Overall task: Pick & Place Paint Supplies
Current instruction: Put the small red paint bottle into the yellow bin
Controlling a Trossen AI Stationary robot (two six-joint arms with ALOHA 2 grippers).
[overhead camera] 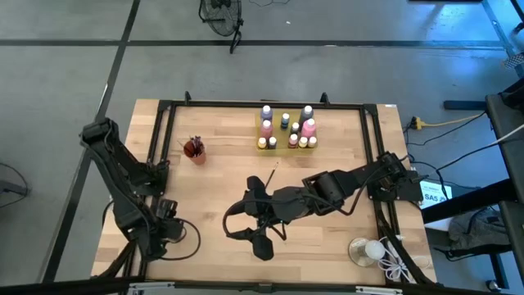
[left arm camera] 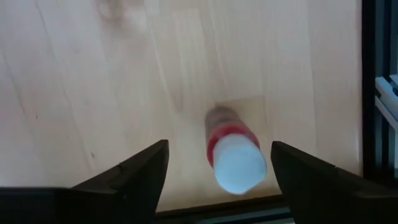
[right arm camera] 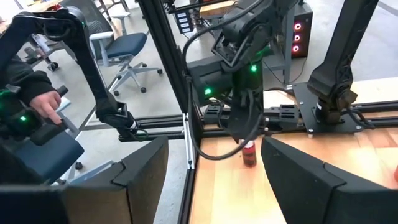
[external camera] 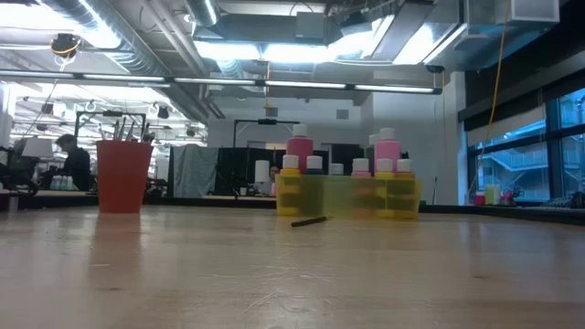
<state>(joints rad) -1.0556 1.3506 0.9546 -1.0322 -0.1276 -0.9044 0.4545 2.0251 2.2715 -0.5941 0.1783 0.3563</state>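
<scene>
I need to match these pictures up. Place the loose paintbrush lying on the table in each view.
High view: the paintbrush lies alone near the picture's middle, apart from the bottle cluster.
Low view: it lies flat, just in front of the bottle cluster.
Left wrist view: not in it.
Right wrist view: not in it.
Shared landmark: the bottle cluster, seen in the high and low views.

Open wood across the table (overhead camera: 221,172) middle, but the right arm (overhead camera: 327,192) sprawls across it. At the back, the bottle cluster (overhead camera: 286,129) and red cup (overhead camera: 195,151) block; a loose brush (overhead camera: 264,179) lies just in front of the cluster. Left gripper (left arm camera: 217,180) hovers above a red bottle (left arm camera: 233,155).
</scene>
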